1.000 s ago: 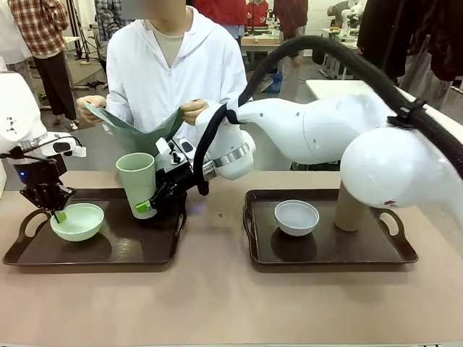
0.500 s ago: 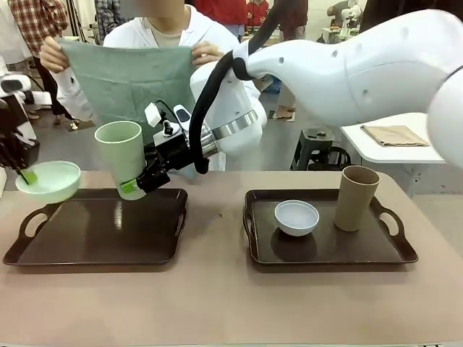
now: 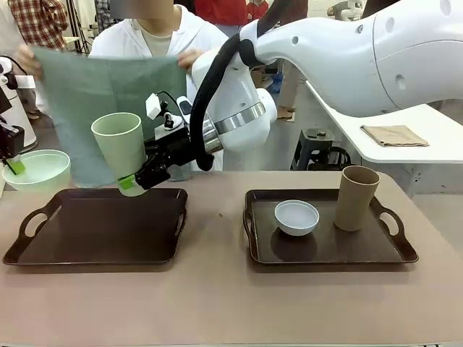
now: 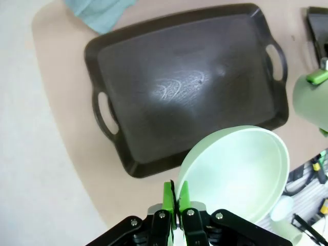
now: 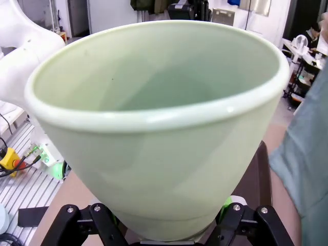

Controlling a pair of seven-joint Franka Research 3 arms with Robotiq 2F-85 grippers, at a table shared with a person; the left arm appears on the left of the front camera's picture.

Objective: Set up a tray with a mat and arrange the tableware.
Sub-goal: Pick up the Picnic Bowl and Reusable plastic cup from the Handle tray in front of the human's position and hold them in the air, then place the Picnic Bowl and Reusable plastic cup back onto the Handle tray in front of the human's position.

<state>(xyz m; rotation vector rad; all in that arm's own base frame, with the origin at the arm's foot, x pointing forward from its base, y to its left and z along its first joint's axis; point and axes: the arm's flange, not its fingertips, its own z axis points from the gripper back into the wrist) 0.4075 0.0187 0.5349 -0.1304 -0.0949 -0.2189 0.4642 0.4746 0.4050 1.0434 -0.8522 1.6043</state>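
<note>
My left gripper is shut on the rim of the pale green bowl, which hangs in the air beyond the left end of the empty left tray. The left wrist view shows the green pads pinching the bowl above that tray. Reaching across, my right gripper is shut on the base of the pale green cup, tilted above the tray's far edge. That cup sits between my right gripper. Behind the tray, a person holds a green mat spread out. The right tray carries a white bowl and a tan cup.
My right arm spans the space above the table's middle. A folded tan cloth lies on a white table at the back right, with a stool beside it. The table front is bare.
The bowl came up off the left tray and moved left. The cup rose off the tray as well. The person unfolded the mat and now holds it spread wide.
</note>
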